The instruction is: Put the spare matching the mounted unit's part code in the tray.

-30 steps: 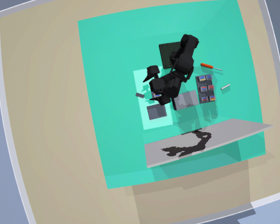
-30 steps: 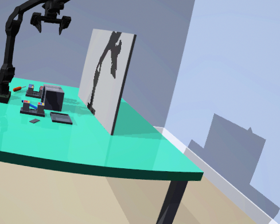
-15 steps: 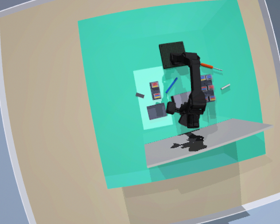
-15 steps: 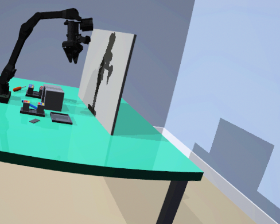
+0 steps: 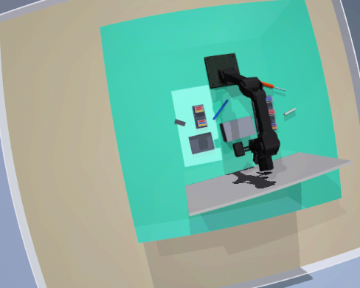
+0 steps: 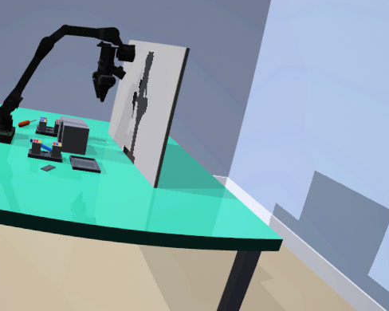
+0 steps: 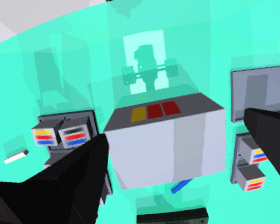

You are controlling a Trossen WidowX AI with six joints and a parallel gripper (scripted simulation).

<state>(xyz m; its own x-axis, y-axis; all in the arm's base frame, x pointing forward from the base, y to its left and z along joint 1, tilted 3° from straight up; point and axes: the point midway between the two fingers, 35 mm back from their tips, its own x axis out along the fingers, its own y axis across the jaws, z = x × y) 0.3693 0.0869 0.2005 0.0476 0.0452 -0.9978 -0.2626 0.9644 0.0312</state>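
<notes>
The mounted unit (image 5: pixel 238 128) (image 6: pixel 72 135) (image 7: pixel 169 147) is a grey box on the green table. In the wrist view its dark back strip shows a yellow patch and two red patches. My gripper (image 5: pixel 239 149) (image 6: pixel 103 94) (image 7: pixel 176 127) is open and empty. It hangs high between the unit and the upright panel, facing the unit's back. The dark tray (image 5: pixel 201 143) (image 6: pixel 84 164) lies near the unit. Striped spares (image 5: pixel 199 116) (image 6: pixel 45 147) (image 7: pixel 61 136) stand in a rack on one side. More spares (image 5: pixel 269 100) (image 6: pixel 43 124) (image 7: pixel 255 160) stand on the other side, partly hidden by my arm.
A grey upright panel (image 5: pixel 283 173) (image 6: pixel 147 111) stands close behind my gripper. A blue pen (image 5: pixel 220 109) (image 6: pixel 45 147), an orange screwdriver (image 5: pixel 270 85) (image 6: pixel 25 123), a white pin (image 5: pixel 290 111) and a small dark chip (image 5: pixel 180 122) (image 6: pixel 48 168) lie on the table.
</notes>
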